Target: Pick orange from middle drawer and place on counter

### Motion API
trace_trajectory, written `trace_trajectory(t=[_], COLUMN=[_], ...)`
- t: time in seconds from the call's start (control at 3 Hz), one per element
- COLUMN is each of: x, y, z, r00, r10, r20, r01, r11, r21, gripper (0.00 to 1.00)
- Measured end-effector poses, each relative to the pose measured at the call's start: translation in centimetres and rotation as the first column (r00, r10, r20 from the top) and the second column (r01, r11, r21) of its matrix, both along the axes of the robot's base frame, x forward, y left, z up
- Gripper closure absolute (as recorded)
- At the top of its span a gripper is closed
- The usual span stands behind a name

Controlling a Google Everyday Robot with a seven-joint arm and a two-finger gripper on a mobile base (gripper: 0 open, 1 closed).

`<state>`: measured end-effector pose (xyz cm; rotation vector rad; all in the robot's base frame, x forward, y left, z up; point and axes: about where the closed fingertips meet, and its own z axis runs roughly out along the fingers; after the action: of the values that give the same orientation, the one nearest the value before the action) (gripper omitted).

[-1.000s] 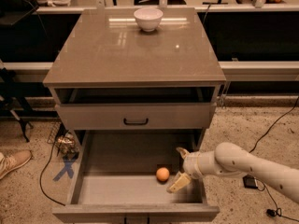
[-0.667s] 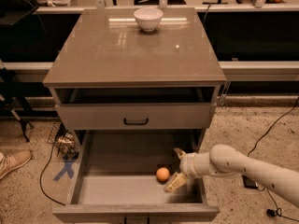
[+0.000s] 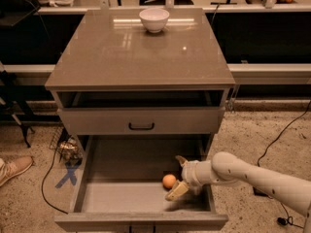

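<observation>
- The middle drawer is pulled wide open at the bottom of the cabinet, with its front wall nearest the camera and its flat floor bare on the left.
- The orange rests on that floor, right of centre and towards the front.
- The gripper is down inside the drawer at the orange's right side. Its fingers are spread apart – one above the fruit, one yellowish finger below it – and nothing is clamped. The orange sits at the mouth of the spread fingers; I cannot tell whether they touch it.
- The white arm reaches in over the drawer's right wall from the lower right.
- On the speckled floor to the left lie a blue tape cross and a tan shoe.
- Above the open drawer is a shallower drawer front with a black bar handle, pulled out slightly.
- The glossy counter tops the cabinet.
- A white bowl stands at the counter's far edge – well apart from the orange.
</observation>
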<state>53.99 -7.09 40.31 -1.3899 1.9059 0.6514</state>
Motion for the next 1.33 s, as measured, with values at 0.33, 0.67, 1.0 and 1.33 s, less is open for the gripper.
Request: trace_trajectory(t=[0.33, 0.67, 1.0, 1.33], x=[0.0, -0.1, -0.5, -0.8], y=[0.5, 0.8, 1.2, 1.8], z=[-0.8, -1.5, -2.0, -2.3], r00=[0.9999, 0.9997, 0.9993, 0.9986], r10=[0.003, 0.003, 0.012, 0.026], r20=[-0.014, -0.025, -0.036, -0.046], r01=[-0.003, -0.003, -0.012, -0.026], r11=[1.0, 1.0, 1.0, 1.0], r21=[0.001, 0.0, -0.003, -0.005], gripper=[0.0, 0.18, 0.41, 0.65])
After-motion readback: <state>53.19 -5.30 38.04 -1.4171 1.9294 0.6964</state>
